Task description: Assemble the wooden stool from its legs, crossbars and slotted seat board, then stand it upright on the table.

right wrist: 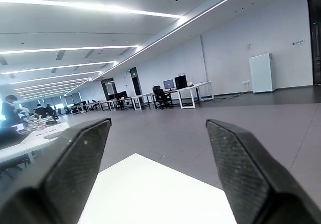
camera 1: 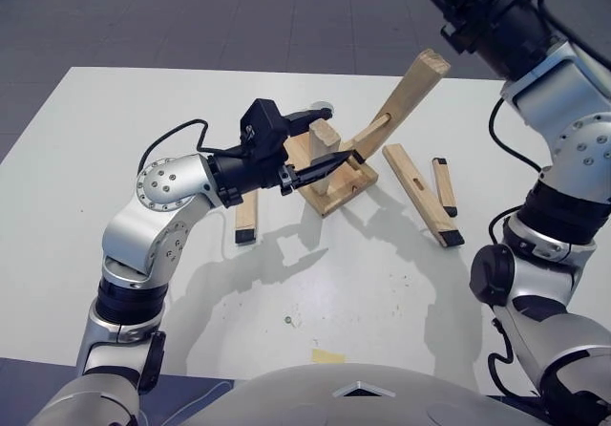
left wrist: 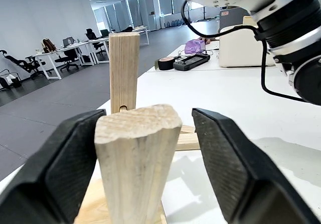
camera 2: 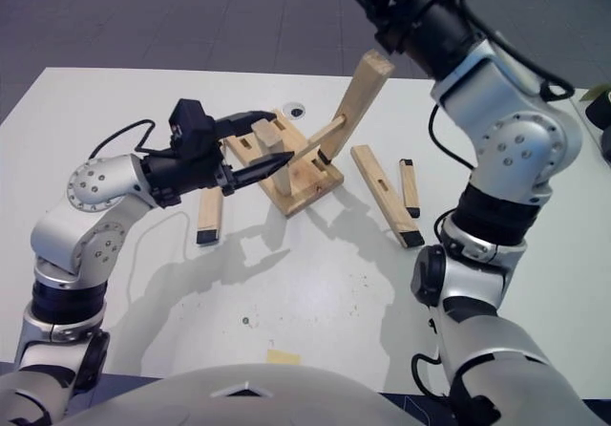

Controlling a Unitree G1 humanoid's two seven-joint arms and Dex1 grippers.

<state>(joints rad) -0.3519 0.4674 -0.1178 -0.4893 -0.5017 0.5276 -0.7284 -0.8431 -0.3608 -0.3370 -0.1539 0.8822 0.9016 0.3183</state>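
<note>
Though open, left gripper point(camera 1: 340, 134) around leg point(left wrist: 136, 158) (upright).

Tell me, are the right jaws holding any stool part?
No, the right jaws stand wide open with nothing between them, only the bare table and the room beyond.

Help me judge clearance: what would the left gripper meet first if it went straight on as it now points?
Probably the short upright leg on the seat board: it already stands between the left gripper's open fingers. The taller leaning leg stands beyond it.
</note>
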